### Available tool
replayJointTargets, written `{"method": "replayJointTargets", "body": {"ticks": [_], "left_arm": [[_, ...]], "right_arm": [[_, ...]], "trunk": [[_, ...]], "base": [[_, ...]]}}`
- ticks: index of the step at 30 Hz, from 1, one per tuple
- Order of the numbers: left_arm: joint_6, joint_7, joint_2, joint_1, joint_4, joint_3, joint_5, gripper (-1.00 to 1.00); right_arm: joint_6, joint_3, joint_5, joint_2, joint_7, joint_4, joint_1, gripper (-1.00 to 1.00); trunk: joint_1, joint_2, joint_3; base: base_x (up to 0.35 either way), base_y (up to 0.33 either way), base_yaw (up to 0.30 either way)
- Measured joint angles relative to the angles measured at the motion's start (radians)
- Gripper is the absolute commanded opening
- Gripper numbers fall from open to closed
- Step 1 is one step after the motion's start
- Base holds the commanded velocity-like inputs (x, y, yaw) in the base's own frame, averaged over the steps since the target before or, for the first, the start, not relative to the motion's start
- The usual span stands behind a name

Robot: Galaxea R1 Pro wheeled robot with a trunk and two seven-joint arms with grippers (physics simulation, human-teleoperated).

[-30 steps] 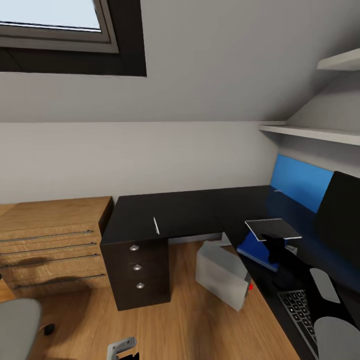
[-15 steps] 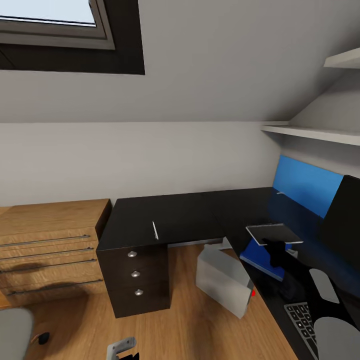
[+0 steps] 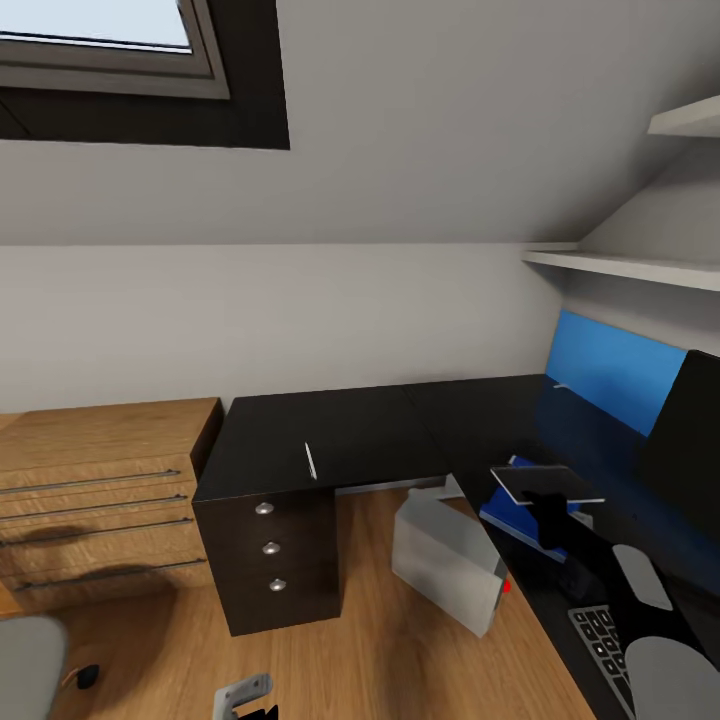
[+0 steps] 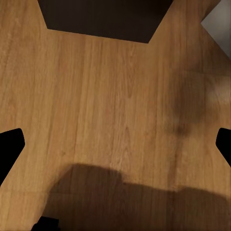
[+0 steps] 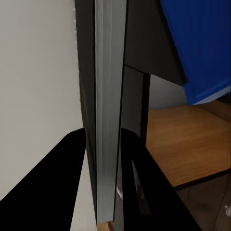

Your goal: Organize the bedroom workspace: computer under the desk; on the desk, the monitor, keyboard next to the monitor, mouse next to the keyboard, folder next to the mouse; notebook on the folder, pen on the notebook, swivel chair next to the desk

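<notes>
over the right wing of the glossy black l-shaped table (image 3: 340, 430), the right pincer (image 3: 548, 497) grips the dark notebook (image 3: 545, 483) by its near edge and holds it flat, just above the blue folder (image 3: 520, 520). in the right wrist view the notebook (image 5: 107, 110) stands edge-on between the two black fingers (image 5: 65, 192), its pale page edges showing, with the folder's blue cover (image 5: 202, 43) behind it and wood floor lower down. the folder lies on the table near its front edge, one corner jutting over the rim.

the white pen (image 3: 311, 461) lies alone on the left wing of the table, above the dark drawer block with three round knobs (image 3: 270, 547). the grey-white computer (image 3: 447, 562) stands tilted on the floor in the table's inner corner, partly under the right wing, a red light on its near end. at the right edge of the head view the monitor (image 3: 690, 440) stands in front of the blue back panel (image 3: 610, 378), and the keyboard (image 3: 605, 640) lies close to the robot, partly covered by the right arm.

the left pincer (image 4: 115, 144) points down at bare wood floor, its fingertips far apart at the frame's sides, holding nothing. a light-wood drawer unit (image 3: 100, 480) stands left of the table, and a corner of the swivel chair (image 3: 30, 665) shows at lower left.
</notes>
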Motion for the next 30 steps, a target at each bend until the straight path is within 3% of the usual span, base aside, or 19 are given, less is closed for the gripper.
{"method": "replayJointTargets", "body": {"ticks": [20,30], "left_arm": [[-0.001,-0.001,0.0,0.0,0.0,0.002,0.001,1.0],[0.005,0.003,0.002,0.0,-0.009,0.006,0.006,1.0]], "right_arm": [[-0.024,0.004,0.002,-0.001,-0.002,0.009,0.0,-1.0],[-0.053,0.005,0.009,-0.002,-0.035,0.008,0.0,-1.0]], "trunk": [[0.0,0.0,0.0],[0.0,0.0,0.0]], "base": [[0.022,0.0,0.0],[0.057,0.0,0.0]]}}
